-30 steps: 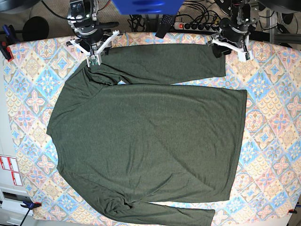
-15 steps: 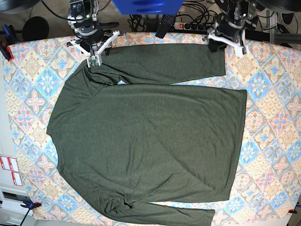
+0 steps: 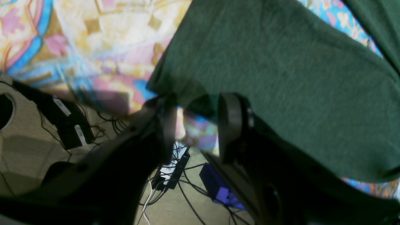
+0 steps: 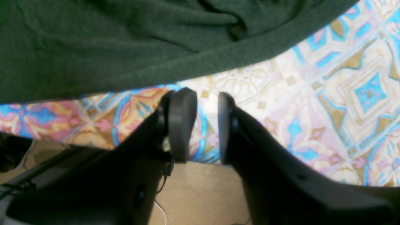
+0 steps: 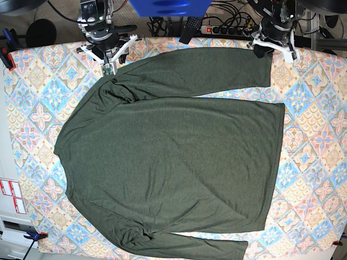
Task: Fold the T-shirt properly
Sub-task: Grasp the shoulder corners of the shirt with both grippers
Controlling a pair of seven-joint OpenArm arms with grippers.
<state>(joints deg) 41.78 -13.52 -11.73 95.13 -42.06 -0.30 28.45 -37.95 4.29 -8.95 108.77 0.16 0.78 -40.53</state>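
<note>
Left hand looks part open at the T-shirt cuff at 1 o'clock, I think; right hand slightly open, empty. Soft, floppy knit, so grab hems.

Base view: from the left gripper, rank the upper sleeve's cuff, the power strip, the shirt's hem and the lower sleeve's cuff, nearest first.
From the left gripper, top right:
1. Upper sleeve's cuff, right at the jaws.
2. Power strip, behind the table.
3. Shirt's hem, right side.
4. Lower sleeve's cuff, bottom edge.
</note>
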